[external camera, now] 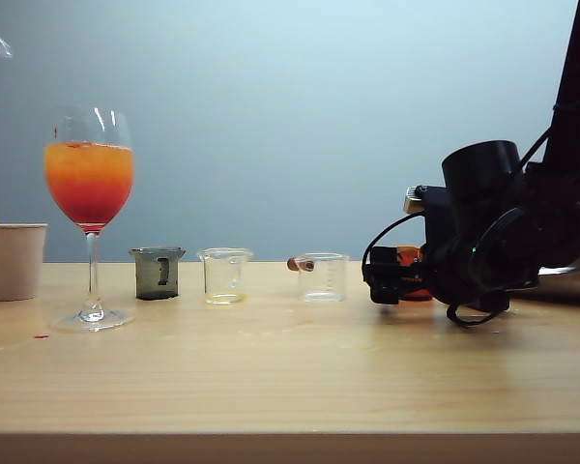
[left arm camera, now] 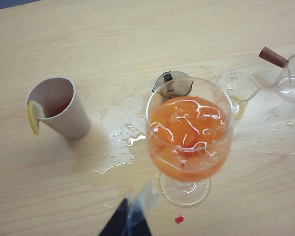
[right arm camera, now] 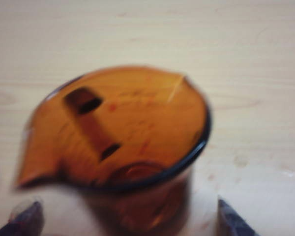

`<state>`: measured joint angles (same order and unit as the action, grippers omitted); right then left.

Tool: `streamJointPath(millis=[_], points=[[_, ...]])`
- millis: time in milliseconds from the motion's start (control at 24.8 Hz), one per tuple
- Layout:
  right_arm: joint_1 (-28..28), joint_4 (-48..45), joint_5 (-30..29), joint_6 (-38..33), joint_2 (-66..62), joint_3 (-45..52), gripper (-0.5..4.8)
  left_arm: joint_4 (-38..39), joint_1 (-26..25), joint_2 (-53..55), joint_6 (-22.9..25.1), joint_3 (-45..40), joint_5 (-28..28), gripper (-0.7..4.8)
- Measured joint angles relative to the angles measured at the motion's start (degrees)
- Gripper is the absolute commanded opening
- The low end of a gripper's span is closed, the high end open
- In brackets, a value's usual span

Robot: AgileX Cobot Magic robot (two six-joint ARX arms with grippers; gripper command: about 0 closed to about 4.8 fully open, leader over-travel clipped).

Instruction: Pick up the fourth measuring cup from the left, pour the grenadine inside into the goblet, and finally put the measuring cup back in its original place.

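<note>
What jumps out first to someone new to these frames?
The tall goblet on the left, layered orange over red, with spilled liquid on the table around its foot. On the right, the right claw stands open around the amber measuring cup. The left claw hangs near the goblet.

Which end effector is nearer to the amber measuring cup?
The right end effector: its open fingers stand on either side of the amber measuring cup. The left end effector hangs near the goblet, with other cups between it and the amber one.
</note>
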<state>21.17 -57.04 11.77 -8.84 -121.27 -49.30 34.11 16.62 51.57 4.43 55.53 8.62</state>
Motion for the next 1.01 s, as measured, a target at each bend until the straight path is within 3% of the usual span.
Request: streamJointPath(millis=[362, 523, 564, 644, 805, 845, 1006], points=[[1.31, 3.19, -1.09, -0.24, 16.15, 10.21, 4.79, 0.02, 0.0, 0.0, 0.02, 0.0, 0.0, -0.05], [3.72, 15.85, -3.85, -0.33, 34.75, 15.67, 4.79, 0.0, 0.0, -0.02, 0.02, 0.0, 0.0, -0.04], [4.24, 23.76, -6.62, -0.33, 41.66, 15.69, 4.79, 0.02, 0.0, 0.0, 0.0, 0.0, 0.0, -0.05], [4.28, 34.29, -8.92, -0.33, 50.07, 15.63, 4.04, 0.0, 0.0, 0.0, 0.02, 0.0, 0.0, -0.05], [4.28, 47.39, -9.25, -0.87, 59.95, 15.74, 0.58, 0.0, 0.0, 0.0, 0.0, 0.0, 0.0, -0.05], [4.26, 49.94, -9.22, -1.14, 62.49, 15.74, 0.18, 0.02, 0.0, 0.0, 0.0, 0.0, 0.0, -0.04], [4.28, 55.56, -9.27, -1.16, 72.28, 15.67, 0.07, 0.02, 0.0, 0.02, 0.02, 0.0, 0.0, -0.05]])
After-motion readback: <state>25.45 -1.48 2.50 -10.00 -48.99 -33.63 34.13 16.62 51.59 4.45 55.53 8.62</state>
